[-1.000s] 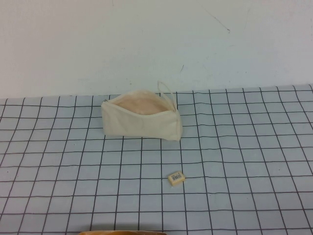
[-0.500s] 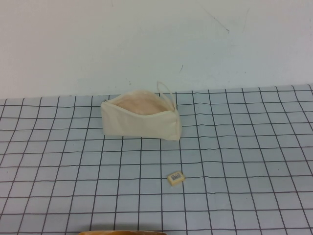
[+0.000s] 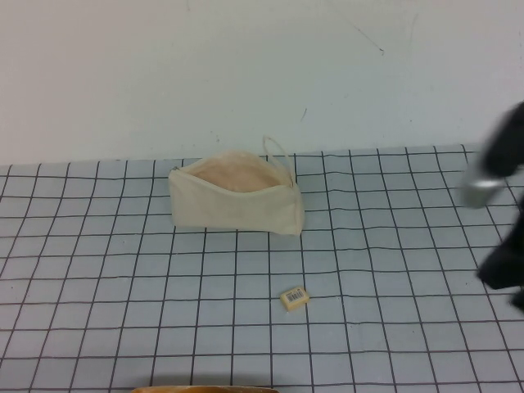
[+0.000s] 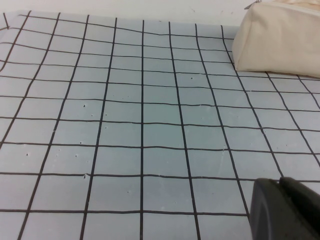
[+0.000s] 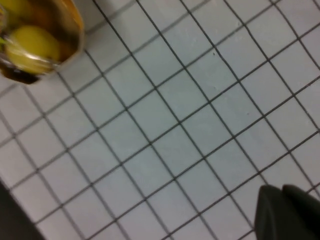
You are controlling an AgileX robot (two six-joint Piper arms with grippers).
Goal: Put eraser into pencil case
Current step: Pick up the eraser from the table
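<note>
The right gripper [image 3: 501, 278] shows as a dark blurred shape at the right edge of the high view, hanging above the gridded tabletop [image 3: 98, 270]. Whether it is released or clenched cannot be told; only a blurred dark mass and a grey metallic part of the arm above it are visible. In the right wrist view a dark corner of that gripper [image 5: 290, 212] sits over bare grid squares, and a round brownish bowl-like object [image 5: 37, 37] with something yellow inside lies at the far corner of that picture; what it is cannot be made out.

The eraser [image 3: 295, 297] lies flat on the tabletop, well apart from the right gripper and off to its left, nearer the robot than the pouch. Its striped label faces up. Nothing touches it.

The pencil case [image 3: 236, 203] rests on the tabletop beyond the eraser, farther from the right gripper and also to its left. Its zip mouth gapes upward, showing the pinkish-beige lining, and a thin loop cord [image 3: 277, 151] rises from its right end.

The left gripper [image 4: 285, 210] does not appear in the high view. In the left wrist view only a dark corner of it shows, low over the tabletop, with the pencil case [image 4: 280, 42] well ahead of it; its state cannot be told.
</note>
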